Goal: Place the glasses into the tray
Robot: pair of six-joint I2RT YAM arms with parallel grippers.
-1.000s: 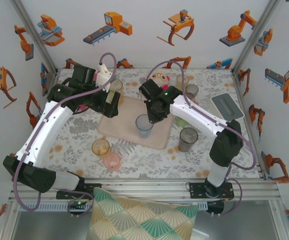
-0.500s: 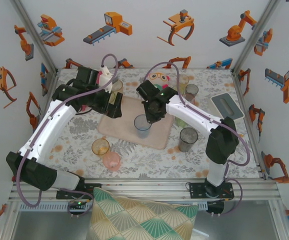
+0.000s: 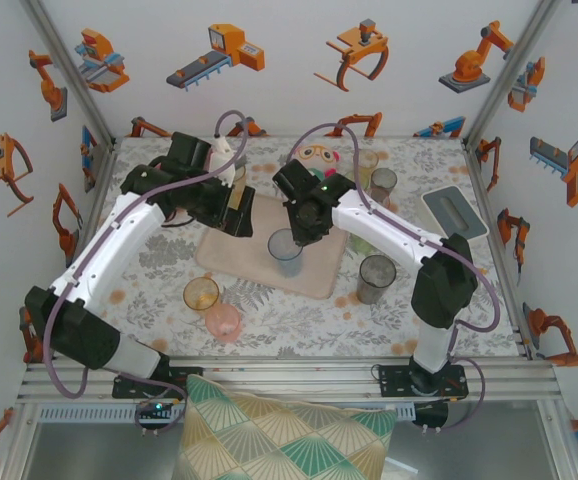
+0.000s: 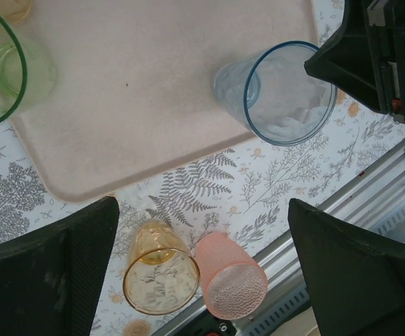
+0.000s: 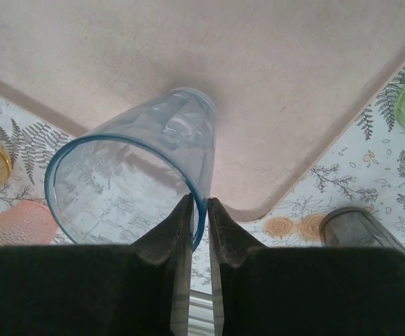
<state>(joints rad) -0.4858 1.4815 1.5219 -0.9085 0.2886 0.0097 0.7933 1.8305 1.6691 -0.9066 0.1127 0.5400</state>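
The translucent blue tumbler [image 5: 129, 189], standing by the 6 o'clock edge of the flat beige-pink tray [image 5: 258, 84], is being let go at its rim by the opening right fingers [image 5: 176, 241], while the left fingers [image 4: 55, 273] are spread wide, empty.

White walls [image 3: 289, 100] with orange robot-arm cartoons [image 3: 224, 52], aluminium frame posts [image 3: 69, 75], floral grey tablecloth [image 3: 149, 290], teal-patterned cushion [image 3: 279, 440] in front.

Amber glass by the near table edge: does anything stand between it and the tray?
Nothing visible does. The amber glass stands on the patterned cloth just off the rim of the tray, with bare cloth between them. The pink glass sits beside it, not in its way.
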